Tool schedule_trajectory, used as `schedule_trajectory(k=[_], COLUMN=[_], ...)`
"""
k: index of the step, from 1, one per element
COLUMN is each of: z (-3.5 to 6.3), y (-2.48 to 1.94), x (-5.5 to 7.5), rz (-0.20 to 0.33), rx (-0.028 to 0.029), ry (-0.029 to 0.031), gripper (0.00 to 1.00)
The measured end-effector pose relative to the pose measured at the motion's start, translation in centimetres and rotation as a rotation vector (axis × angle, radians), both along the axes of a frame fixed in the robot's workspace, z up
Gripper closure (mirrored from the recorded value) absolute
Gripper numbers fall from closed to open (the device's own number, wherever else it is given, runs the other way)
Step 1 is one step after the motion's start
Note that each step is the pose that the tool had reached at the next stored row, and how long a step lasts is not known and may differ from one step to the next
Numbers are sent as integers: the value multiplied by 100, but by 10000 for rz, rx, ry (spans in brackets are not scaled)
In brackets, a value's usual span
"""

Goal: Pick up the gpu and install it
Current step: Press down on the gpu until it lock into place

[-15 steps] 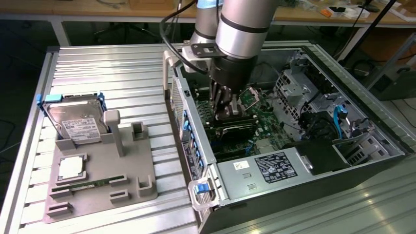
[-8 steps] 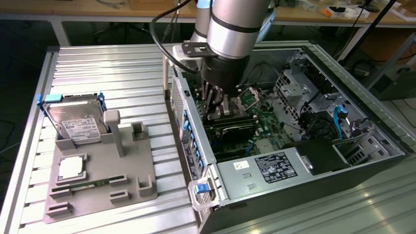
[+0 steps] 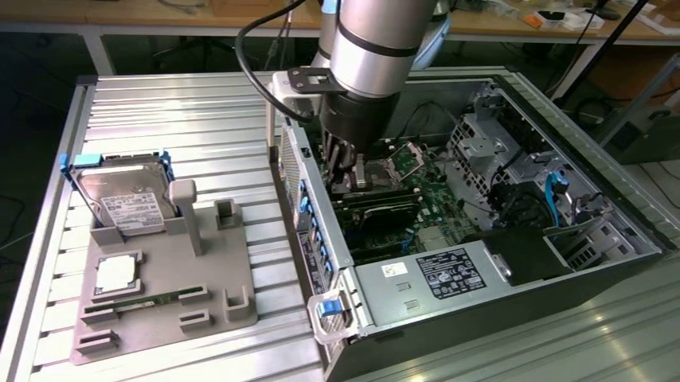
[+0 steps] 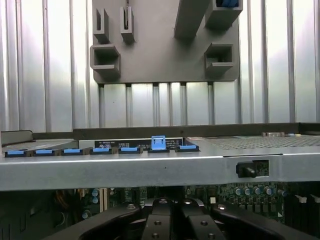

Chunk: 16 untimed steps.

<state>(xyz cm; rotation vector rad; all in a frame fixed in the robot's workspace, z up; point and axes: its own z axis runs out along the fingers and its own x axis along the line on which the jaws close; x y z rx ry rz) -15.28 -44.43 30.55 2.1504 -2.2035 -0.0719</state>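
Exterior view: the pincer is lowered inside the open computer case, apparently seating the gpu edge-on over the motherboard. Wrist view: the pincer looks narrowed, but its hold cannot be told; installation seems under way, calling for straight, aligned downward pressure.

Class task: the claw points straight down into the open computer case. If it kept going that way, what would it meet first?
Probably the green motherboard inside the computer case, around the slots beneath the claw. Depth is unclear, and whether the claw carries the gpu cannot be told.
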Motion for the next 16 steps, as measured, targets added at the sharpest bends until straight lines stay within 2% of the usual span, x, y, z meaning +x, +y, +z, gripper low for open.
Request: schedule_trajectory(k=[4,8,9,13,16], z=[-6,8,13,23,52], y=[0,-2,-3,-19,-30], x=[-30,-32,-32,-31,-31], rz=[13,8,8,10,9], rx=[41,188,207,213,251], ry=[16,18,21,35,43], gripper=[89,89,89,89,89])
